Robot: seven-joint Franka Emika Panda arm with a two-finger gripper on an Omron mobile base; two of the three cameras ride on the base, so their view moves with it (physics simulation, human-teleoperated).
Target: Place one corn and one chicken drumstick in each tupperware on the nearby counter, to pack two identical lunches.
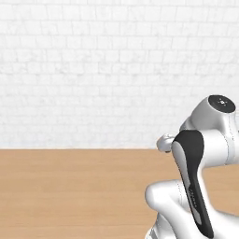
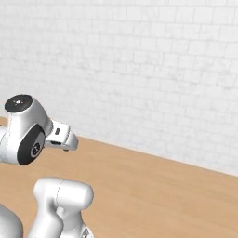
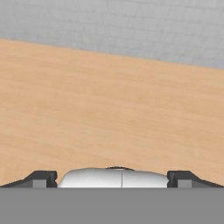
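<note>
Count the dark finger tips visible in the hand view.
2: one finger tip at the bottom left, the other at the bottom right, wide apart, nothing between them, light wood surface ahead.

Bright, even rendered light; soft, perhaps slightly blurred.

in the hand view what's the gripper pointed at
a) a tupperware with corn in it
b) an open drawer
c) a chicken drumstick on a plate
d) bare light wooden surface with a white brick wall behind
d: past the open gripper, whose fingertips stand wide apart with nothing between them, there is bare light wooden surface running up to a white brick wall.
</note>
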